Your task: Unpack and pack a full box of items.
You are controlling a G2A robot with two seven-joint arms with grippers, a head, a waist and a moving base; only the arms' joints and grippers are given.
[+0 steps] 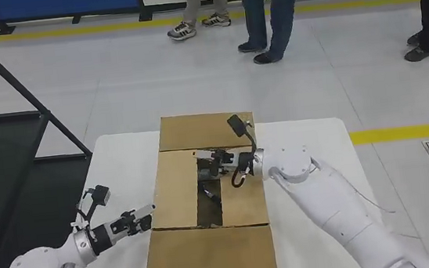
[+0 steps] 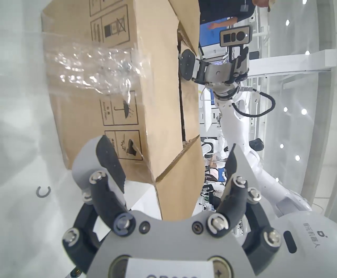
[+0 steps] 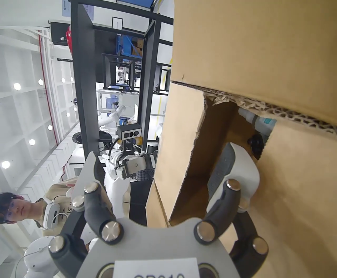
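Cardboard box (image 1: 211, 252) in the middle of the white desk (image 1: 119, 160), only the side flaps folded inward, a narrow dark gap left between the two side flaps. Through that gap, a bottle (image 3: 256, 119) with a pale cap lying inside, and a small black item (image 3: 254, 142) next to it, too dim to name. Crinkled clear tape (image 2: 92, 71) across the box's side wall. Right claw (image 1: 210, 164) above the top at the far end of the gap, spread wide, one finger (image 3: 237, 163) at the opening's edge, gripping nothing. Left claw (image 1: 146, 214) just beside the box's left wall near the front corner, likewise spread wide and empty.
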